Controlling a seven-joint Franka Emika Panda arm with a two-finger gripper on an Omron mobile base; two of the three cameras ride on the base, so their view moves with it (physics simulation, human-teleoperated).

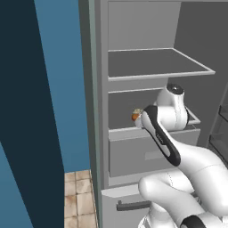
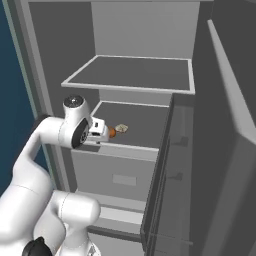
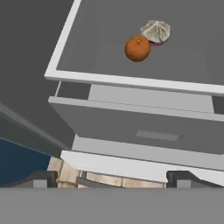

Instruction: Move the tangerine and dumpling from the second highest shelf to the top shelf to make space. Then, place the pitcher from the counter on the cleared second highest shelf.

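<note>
Sitting near the second highest shelf's front edge, the round orange tangerine touches and partly hides the pale pleated dumpling, gripper spread wide.

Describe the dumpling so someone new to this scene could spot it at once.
Look into the open fridge and find the second highest shelf, dark grey with a thin white rim, just above the grey drawer front. Two small things sit together on it. The dumpling is the pale cream, pleated lump, right against the round orange tangerine.
</note>
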